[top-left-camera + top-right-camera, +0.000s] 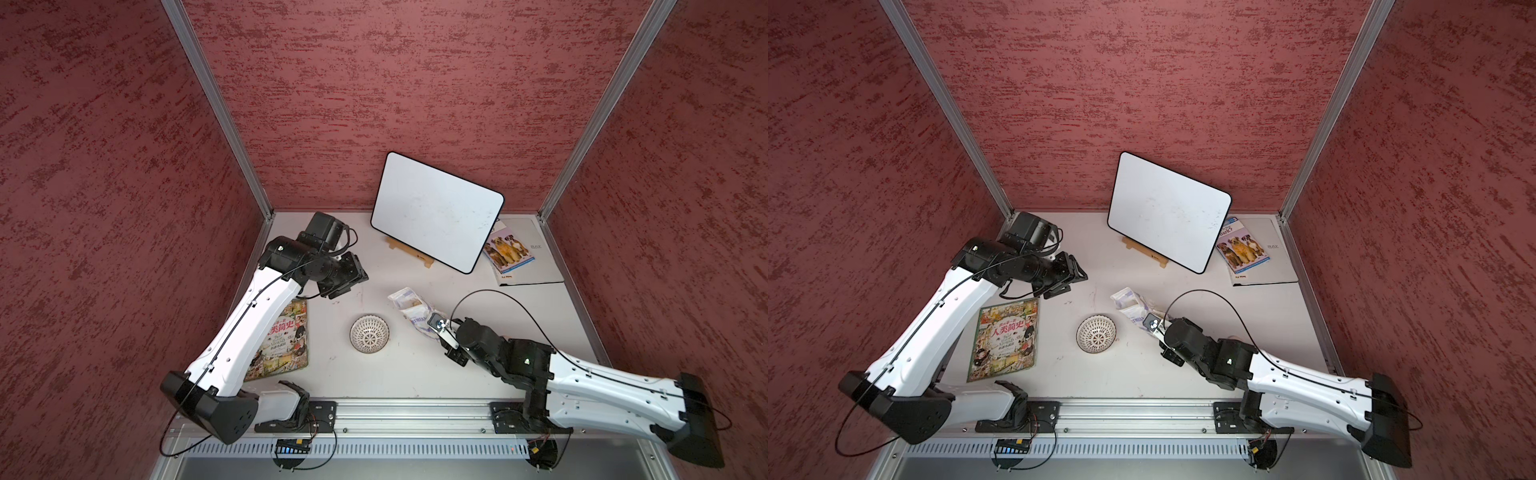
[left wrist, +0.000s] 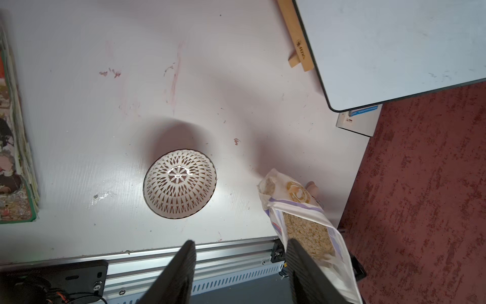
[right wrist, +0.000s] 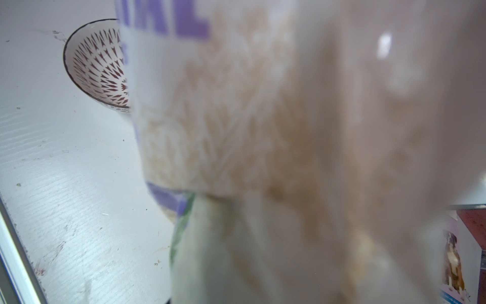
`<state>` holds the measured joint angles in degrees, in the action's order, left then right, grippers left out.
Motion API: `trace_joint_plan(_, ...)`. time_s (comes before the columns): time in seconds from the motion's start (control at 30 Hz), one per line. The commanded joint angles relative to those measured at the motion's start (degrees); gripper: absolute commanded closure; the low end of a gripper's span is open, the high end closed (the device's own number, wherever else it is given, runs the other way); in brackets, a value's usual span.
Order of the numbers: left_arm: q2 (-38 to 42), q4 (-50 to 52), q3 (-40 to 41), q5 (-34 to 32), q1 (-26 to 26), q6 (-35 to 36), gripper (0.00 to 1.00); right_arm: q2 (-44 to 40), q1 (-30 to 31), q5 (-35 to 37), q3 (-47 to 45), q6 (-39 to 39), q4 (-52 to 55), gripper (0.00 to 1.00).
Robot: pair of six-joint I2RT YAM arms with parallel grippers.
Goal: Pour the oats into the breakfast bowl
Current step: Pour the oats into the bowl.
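Pale beige oats (image 1: 411, 308) filled a clear plastic pouch (image 1: 420, 319), gripped by the right gripper (image 1: 432, 328) beside the small white lattice-patterned bowl (image 1: 369, 334) in a top view. In the left wrist view, the left gripper (image 2: 240, 263) stood spread and empty. In the right wrist view, the blurred pouch (image 3: 263, 131) half hid the bowl (image 3: 97, 68).

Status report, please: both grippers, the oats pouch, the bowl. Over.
Left gripper open, empty. Right gripper shut on pouch, tilted, beside bowl, not over it. Bowl empty. Nothing between pouch and bowl.
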<state>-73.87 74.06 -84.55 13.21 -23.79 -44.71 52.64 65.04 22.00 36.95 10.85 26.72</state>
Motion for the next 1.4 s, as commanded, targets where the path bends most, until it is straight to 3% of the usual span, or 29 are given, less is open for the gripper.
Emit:
trace_joint_plan(0.0,3.54,-5.19,8.82,-3.71,1.82,-3.81,0.32,-2.70,-0.22,-2.43,4.96,3.34,2.22,1.00)
trace_joint_plan(0.17,9.99,-11.26,20.29,-3.06,4.78,-8.28,0.21,-1.23,-0.19,-4.46,8.23,6.58,10.05,1.00)
trace_joint_plan(0.6,11.85,-15.92,35.11,-2.93,7.29,-12.48,0.21,10.03,-0.24,-6.86,19.73,10.83,19.71,1.00)
trace_joint_plan(1.37,7.45,-25.76,45.77,1.25,9.52,-13.91,0.23,28.32,-0.26,-3.97,38.72,18.94,37.07,1.00)
